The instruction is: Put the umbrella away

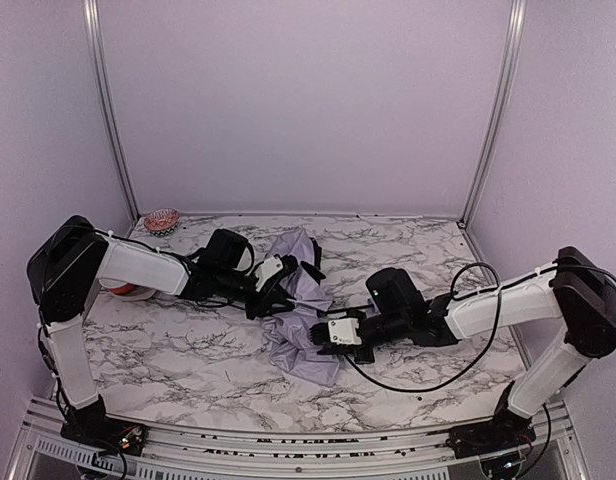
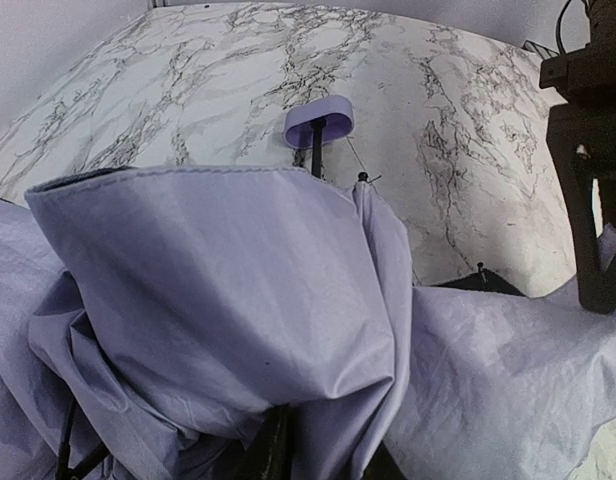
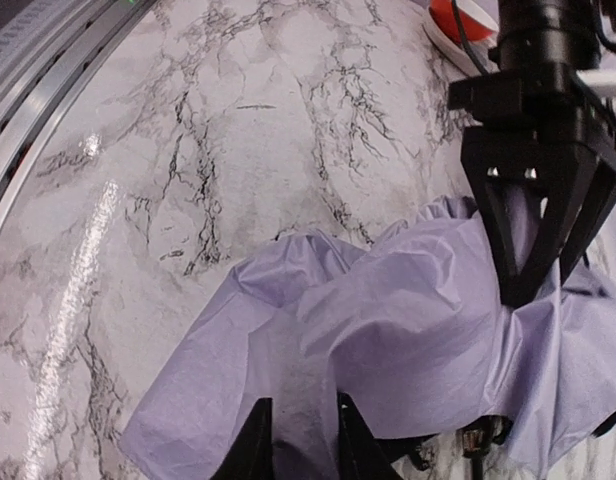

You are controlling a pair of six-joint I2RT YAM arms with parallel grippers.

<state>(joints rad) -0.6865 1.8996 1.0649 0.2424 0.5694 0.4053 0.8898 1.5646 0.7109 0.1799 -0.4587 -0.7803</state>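
At centre of table (image 1: pixel 178 345): umbrella (image 1: pixel 300 318) crumpled (handle (image 2: pixel 319 122) resting on marble); left gripper (image 3: pixel 529 290) pinching lavender fabric; right gripper (image 3: pixel 300 440) jaws narrow astride fabric, grip unclear.

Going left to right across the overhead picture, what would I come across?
left arm's black joint → small patterned bowl → umbrella → right arm's black joint

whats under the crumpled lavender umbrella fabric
Thin black metal ribs poke out from under the crumpled pale lavender umbrella canopy, and a thin black shaft emerges toward the small lavender block handle. The fabric covers the rest of the ribs and the marble table beneath.
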